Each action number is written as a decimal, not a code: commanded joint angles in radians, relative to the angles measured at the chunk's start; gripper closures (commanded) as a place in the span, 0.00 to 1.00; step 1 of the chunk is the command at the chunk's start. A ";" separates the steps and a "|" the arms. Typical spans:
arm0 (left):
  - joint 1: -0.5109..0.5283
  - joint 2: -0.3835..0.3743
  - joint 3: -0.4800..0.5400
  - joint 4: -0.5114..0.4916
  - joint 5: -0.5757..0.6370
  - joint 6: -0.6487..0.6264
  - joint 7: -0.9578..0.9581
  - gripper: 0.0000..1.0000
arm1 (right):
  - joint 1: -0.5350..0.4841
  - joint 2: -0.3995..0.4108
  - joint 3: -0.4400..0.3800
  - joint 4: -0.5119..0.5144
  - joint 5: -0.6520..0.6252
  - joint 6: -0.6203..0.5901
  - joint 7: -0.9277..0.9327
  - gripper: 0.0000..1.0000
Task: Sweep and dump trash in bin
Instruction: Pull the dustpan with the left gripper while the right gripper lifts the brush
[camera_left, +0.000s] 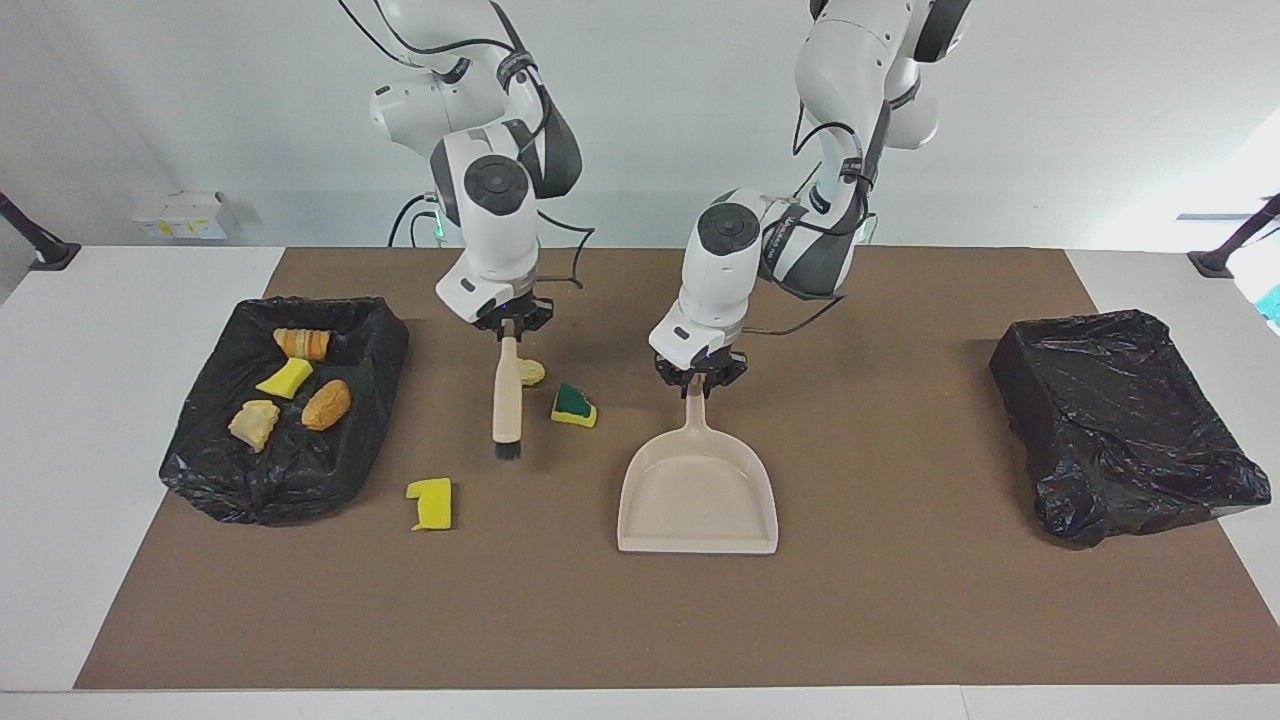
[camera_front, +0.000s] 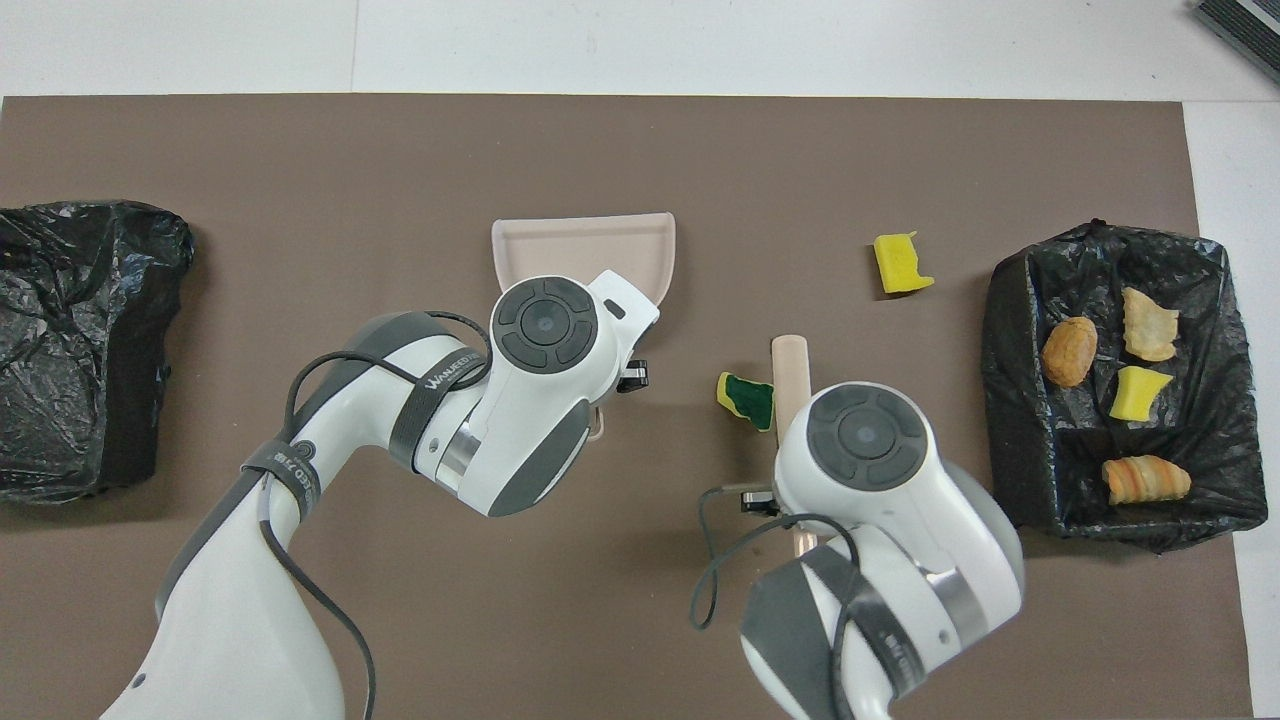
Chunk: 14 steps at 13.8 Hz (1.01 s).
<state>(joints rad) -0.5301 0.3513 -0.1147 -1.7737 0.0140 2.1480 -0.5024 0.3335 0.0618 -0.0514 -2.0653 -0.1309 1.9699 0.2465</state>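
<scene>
My left hand (camera_left: 699, 380) grips the dustpan (camera_left: 697, 492) handle; my right hand (camera_left: 510, 325) clamps the brush (camera_left: 507, 402) — overhead, my wrist hides the tan lump (camera_left: 531, 372) beside it.

brush handle (camera_left: 508, 395) half hides bread lump (camera_left: 532, 373).

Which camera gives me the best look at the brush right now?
The facing view: the brush hangs whole from the right gripper, bristles down near the green-topped sponge wedge. The overhead view shows only the back of the brush's head end and a bit of the handle; the right arm covers the rest.
</scene>
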 joint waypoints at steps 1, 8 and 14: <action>0.037 -0.060 0.010 -0.006 0.014 -0.060 0.166 1.00 | -0.121 0.044 0.013 0.030 -0.059 0.079 -0.164 1.00; 0.160 -0.184 0.029 -0.007 0.026 -0.264 0.732 1.00 | -0.217 0.266 0.010 0.212 -0.237 0.132 -0.256 1.00; 0.214 -0.268 0.029 -0.033 0.127 -0.385 1.146 1.00 | -0.145 0.253 0.044 0.180 -0.191 0.077 -0.270 1.00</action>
<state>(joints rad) -0.3357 0.1200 -0.0783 -1.7700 0.1072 1.7750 0.5433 0.1669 0.3355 -0.0271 -1.8736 -0.3467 2.0804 -0.0055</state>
